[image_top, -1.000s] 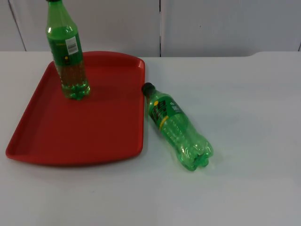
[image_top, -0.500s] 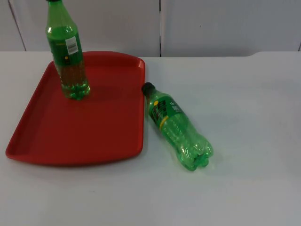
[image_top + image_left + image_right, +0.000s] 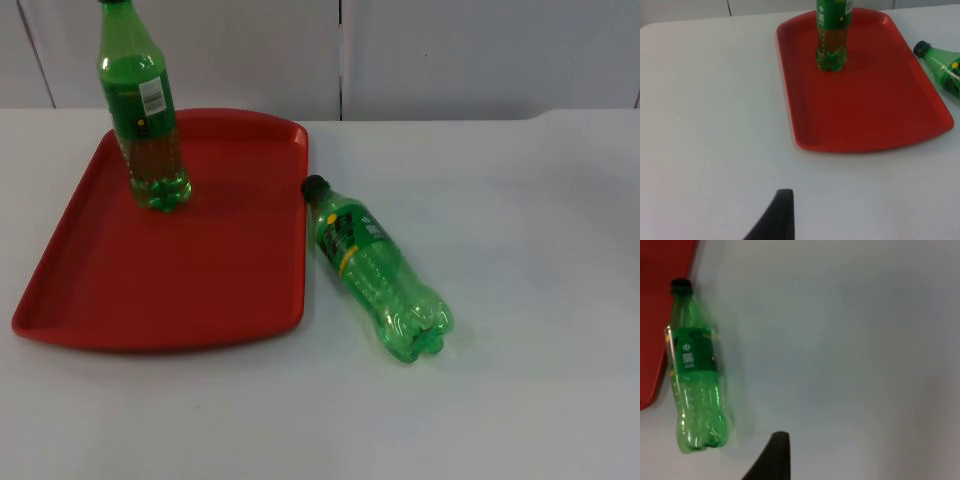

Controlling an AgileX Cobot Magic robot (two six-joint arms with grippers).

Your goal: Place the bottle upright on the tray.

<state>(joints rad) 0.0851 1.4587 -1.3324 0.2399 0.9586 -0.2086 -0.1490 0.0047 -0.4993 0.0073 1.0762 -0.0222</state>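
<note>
2 green bottles are showing: one (image 3: 146,120) is standing upright on the far left of the red tray (image 3: 200,290), the other (image 3: 375,268) is lying on the white table (image 3: 520,250) just right of the tray, cap toward its rim. Whether either gripper is apart or together, I cannot tell.

The standing bottle (image 3: 145,120) loses its cap at the upper left frame edge in the top view. The lying bottle's (image 3: 945,70) base runs off the left wrist view. Label print is too small to read.
</note>
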